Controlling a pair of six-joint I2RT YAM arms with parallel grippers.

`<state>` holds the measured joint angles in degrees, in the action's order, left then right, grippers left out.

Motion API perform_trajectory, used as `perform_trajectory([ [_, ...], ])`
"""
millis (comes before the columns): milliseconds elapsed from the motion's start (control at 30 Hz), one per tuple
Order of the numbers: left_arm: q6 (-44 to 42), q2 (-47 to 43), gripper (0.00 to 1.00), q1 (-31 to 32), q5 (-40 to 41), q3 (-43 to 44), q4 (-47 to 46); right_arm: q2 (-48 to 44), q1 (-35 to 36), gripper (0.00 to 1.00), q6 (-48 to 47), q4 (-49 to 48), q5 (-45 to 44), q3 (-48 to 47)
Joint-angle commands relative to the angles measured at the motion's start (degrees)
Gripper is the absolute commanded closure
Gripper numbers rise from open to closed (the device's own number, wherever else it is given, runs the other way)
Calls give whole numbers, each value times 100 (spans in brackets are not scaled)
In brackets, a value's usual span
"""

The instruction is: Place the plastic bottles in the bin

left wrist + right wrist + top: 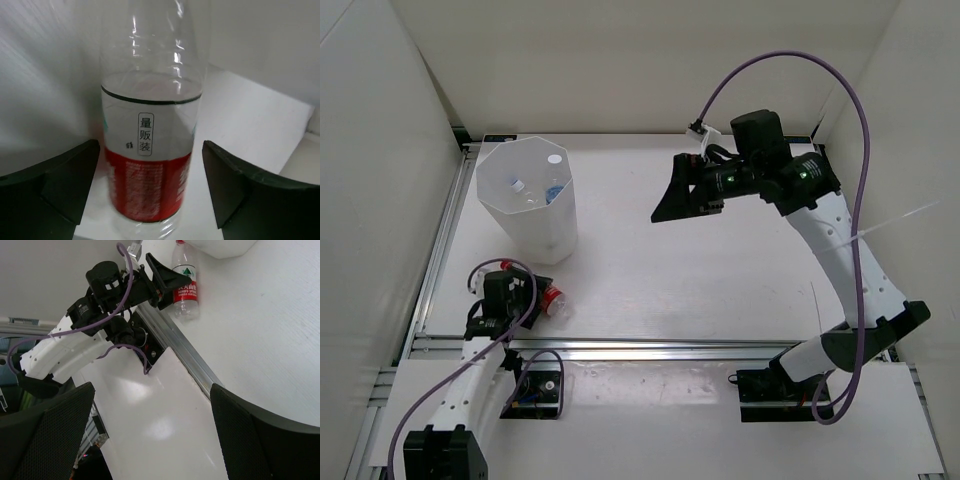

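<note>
The red-labelled clear bottle (149, 165) lies on the table just in front of the bin, its red cap (551, 296) showing in the top view. My left gripper (540, 303) is open with its jaws on either side of the bottle's body, not closed on it (150, 192). The bottle also shows in the right wrist view (186, 290). The white faceted bin (500, 215) stands at the back left and holds the blue-labelled bottle (557, 192) and other clear bottles (525, 190). My right gripper (678, 195) is open and empty, held high over the table's back right (150, 435).
An aluminium rail (670, 350) runs along the near edge of the table, with a white board (165, 420) in front of it. White walls close in the left, back and right. The left arm (75, 347) and its purple cable lie at the near left.
</note>
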<state>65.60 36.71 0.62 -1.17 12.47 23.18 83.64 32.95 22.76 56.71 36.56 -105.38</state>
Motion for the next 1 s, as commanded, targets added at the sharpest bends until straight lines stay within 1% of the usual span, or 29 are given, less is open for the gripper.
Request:
perform_trajectory([
  [0, -73, 266, 14, -158, -225, -148, -340, 109, -25, 0, -193, 165, 150, -368],
  [33, -126, 267, 34, -159, -287, -61, -340, 161, -25, 0, -193, 165, 150, -369],
  [67, -127, 267, 42, -159, -340, 53, -340, 162, -25, 0, -193, 165, 150, -369],
  [100, -205, 93, 47, -159, -392, 150, -271, 214, -25, 0, -193, 165, 202, -369],
  [133, -206, 4, 47, -159, -393, 272, -122, 215, -25, 0, -193, 165, 203, -369],
  [200, -92, -189, 47, -159, -454, 851, 421, 267, -25, 0, -193, 113, 203, -369],
  [233, 126, -373, 45, -159, -324, 1106, 1320, 267, -25, 0, -193, 60, 203, -369],
  [267, 276, -471, 44, -159, -61, 1665, 1843, 267, -25, 0, -132, 60, 203, -369],
  [333, 601, -707, 44, -159, 160, 2344, 2828, 267, -25, 0, -132, -72, 256, -316],
  [367, 603, -761, 44, -159, 344, 3122, 3607, 320, -25, 0, -80, -150, 256, -255],
  [433, 673, -762, 42, -159, 529, 3943, 4175, 320, -25, 0, -27, -238, 256, -123],
  [467, 673, -709, 42, -159, 835, 4391, 4386, 320, -25, 0, -26, -317, 256, -123],
  [500, 508, -631, 42, -159, 968, 5196, 4466, 320, -25, 0, -26, -318, 316, -36],
  [567, -220, -253, 41, -159, 1302, 5860, 4205, 320, -25, 0, 35, -467, 370, 44],
  [600, -606, -104, 41, -159, 1303, 6272, 3899, 381, -25, 0, 35, -468, 431, 44],
  [633, -958, 54, 39, -159, 1373, 6416, 3261, 382, -25, 0, 35, -468, 431, 44],
  [667, -1579, 386, 39, -159, 1374, 6522, 2906, 382, -25, 0, 35, -520, 484, 44],
  [733, -2076, 774, 38, -159, 1488, 6838, 2334, 539, -25, 0, 87, -520, 484, -25],
  [767, -2409, 1220, 37, -159, 1488, 6926, 1914, 592, -25, 0, 88, -520, 554, -104],
  [800, -2595, 1486, 35, -159, 1488, 7049, 1797, 706, -25, 0, 88, -520, 615, -297],
  [833, -2744, 1758, 35, -159, 1418, 7372, 1795, 768, -25, 0, 88, -520, 616, -403],
  [867, -2998, 2248, 34, -159, 1418, 7540, 1795, 820, -25, 0, 88, -468, 616, -491],
  [900, -3088, 2436, 31, -28, 1592, 7716, 1743, 908, -25, 0, 36, -398, 616, -649],
  [967, -3411, 2709, 25, 69, 1926, 7718, 1647, 909, -78, 0, 35, -345, 616, -703],
])
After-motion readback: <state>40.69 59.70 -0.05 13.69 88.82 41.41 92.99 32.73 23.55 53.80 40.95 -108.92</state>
